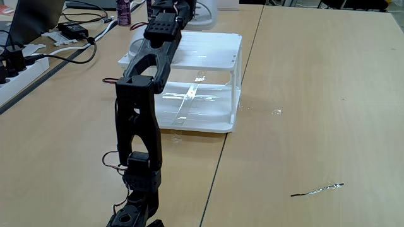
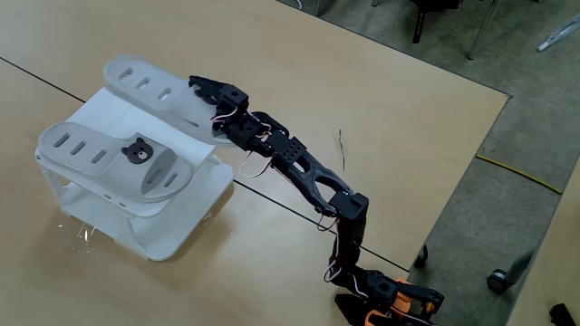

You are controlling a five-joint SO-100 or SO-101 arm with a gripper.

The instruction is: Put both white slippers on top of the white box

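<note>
The white box [image 2: 177,217] stands left on the wooden table, and one white slipper lies across its flat top. The nearer slipper [image 2: 109,158] shows its bear face [image 2: 138,150]. The farther slipper [image 2: 149,86] is held up above the box's far edge, its end jutting past the top toward the arm. My gripper [image 2: 199,92] is at that end, with one black finger [image 2: 207,86] lying on the slipper and the lower one hidden beneath. In the other fixed view the box [image 1: 214,50] stands behind my stretched-out arm [image 1: 136,120].
A power strip [image 1: 19,66], an adapter [image 1: 74,29] and cables lie at the back left, beside a purple bottle [image 1: 124,11]. A thin wire [image 1: 319,188] lies on the table at front right. The table's edge [image 2: 471,163] drops to the floor at right.
</note>
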